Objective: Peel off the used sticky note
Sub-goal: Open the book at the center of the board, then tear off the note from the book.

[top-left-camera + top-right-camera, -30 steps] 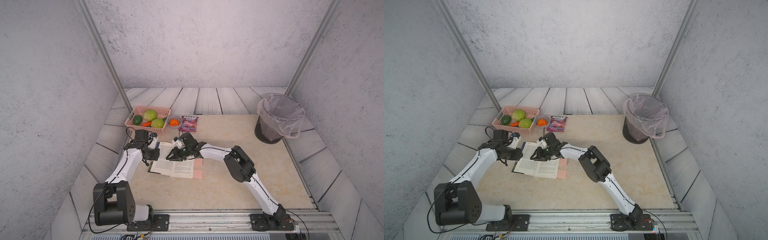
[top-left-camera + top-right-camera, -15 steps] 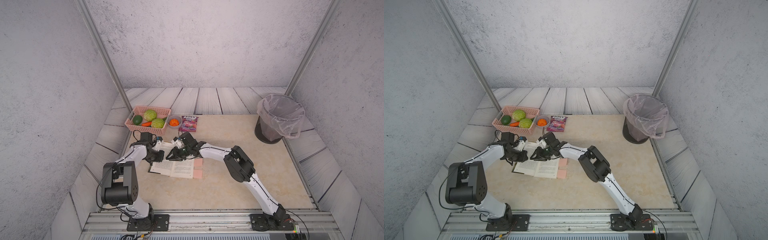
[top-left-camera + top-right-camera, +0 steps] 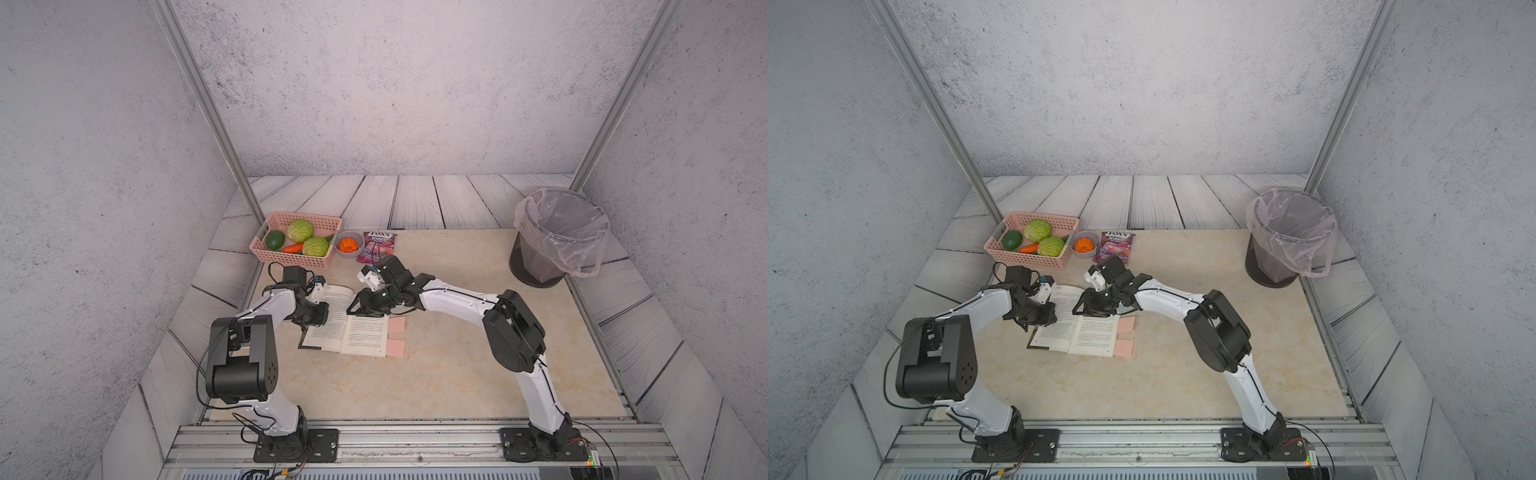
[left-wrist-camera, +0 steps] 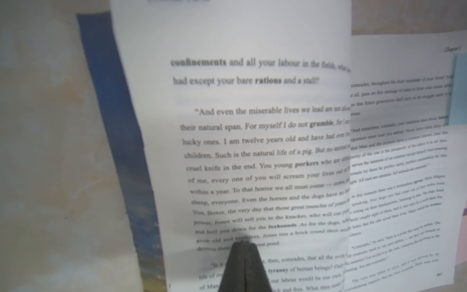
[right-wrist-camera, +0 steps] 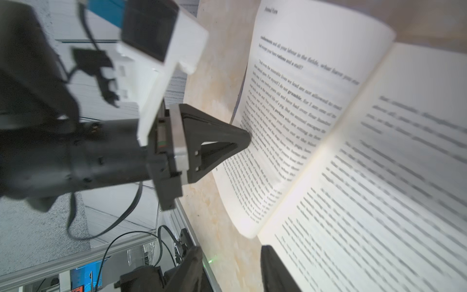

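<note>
An open book lies flat on the table in both top views. Two pink sticky notes stick out past its right page edge. In the left wrist view a light blue sticky note shows at that page's far edge. I cannot tell which note is the used one. My left gripper is shut, its tips pressed on the left page. My right gripper hovers open over the far end of the book, one finger over the right page, nothing held.
At the back left stand a pink basket of vegetables, a grey bowl of orange pieces and a purple snack packet. A dark bin with a plastic liner is at the back right.
My left gripper has shut and come down on the left page while that arm's elbow swung up and in. The right gripper's jaws have widened a little; that arm has risen and moved right.
</note>
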